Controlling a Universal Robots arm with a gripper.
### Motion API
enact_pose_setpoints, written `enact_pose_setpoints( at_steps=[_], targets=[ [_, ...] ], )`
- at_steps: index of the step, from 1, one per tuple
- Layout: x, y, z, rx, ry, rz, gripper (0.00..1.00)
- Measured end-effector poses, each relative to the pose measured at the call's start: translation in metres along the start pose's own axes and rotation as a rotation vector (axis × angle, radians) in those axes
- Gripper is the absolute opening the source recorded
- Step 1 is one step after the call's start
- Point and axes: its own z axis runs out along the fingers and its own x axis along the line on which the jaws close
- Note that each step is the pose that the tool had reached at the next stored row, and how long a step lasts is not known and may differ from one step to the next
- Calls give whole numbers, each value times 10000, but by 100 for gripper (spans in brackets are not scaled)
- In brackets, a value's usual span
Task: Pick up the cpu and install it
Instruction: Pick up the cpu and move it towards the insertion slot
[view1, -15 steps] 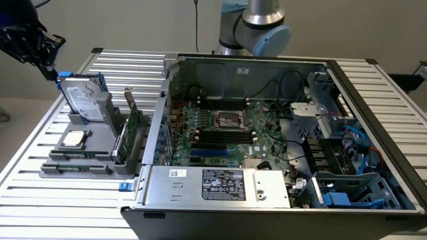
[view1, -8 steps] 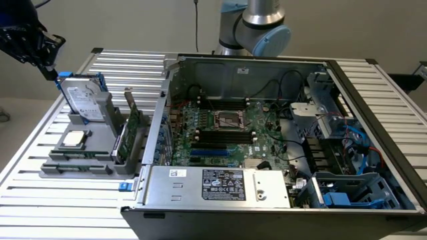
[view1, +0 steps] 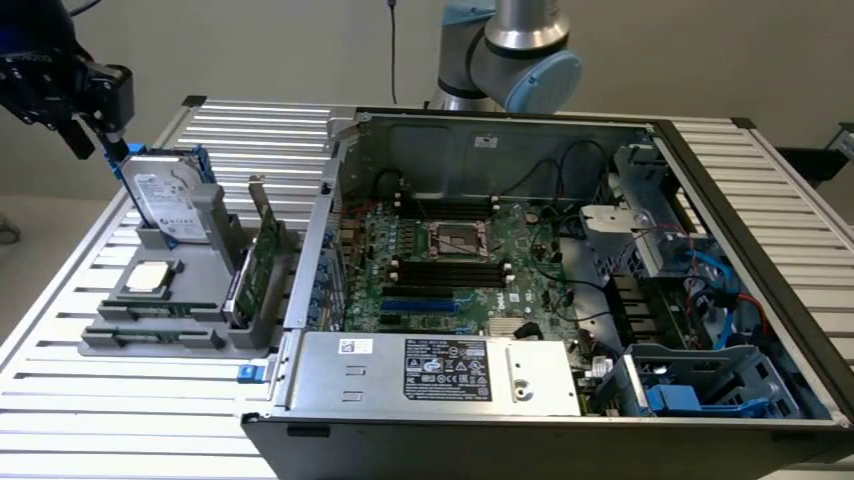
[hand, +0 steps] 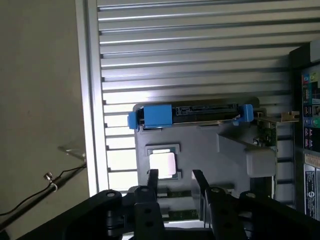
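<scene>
Our black two-finger gripper (hand: 176, 176) hangs with its jaws parted and nothing between them, well above the grey plastic holder (view1: 198, 282). The cpu (hand: 162, 163), a small flat square chip with a shiny silver-grey metal top and a pale rim, lies flat in a shallow recess of that holder. We judge the reach goes best with the fingers squared to the chip's thin edges, since the smooth lid offers little purchase. A silver rectangular hard drive (view1: 167, 205) with blue handles stands upright in the same holder.

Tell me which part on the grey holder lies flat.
The cpu, the small silver square. The hard drive and the green card stand on edge.
</scene>
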Motion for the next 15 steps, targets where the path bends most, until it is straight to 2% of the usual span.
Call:
enact_pose_setpoints(
  at_steps=[1, 2, 3, 9, 10, 11, 13, 14, 15],
  targets=[
    [7, 0, 4, 3, -1, 1, 47],
    [14, -1, 10, 4, -1, 0, 47],
    [20, -6, 25, 4, -2, -2, 54],
    [41, -76, 131, 6, 14, -19, 54],
    [40, -93, 148, 6, 24, -25, 56],
    [39, -111, 164, 7, 36, -34, 62],
    [36, -156, 199, 9, 65, -58, 62],
    [35, -180, 216, 9, 77, -68, 68],
    [33, -205, 234, 9, 90, -80, 68]
  ],
)
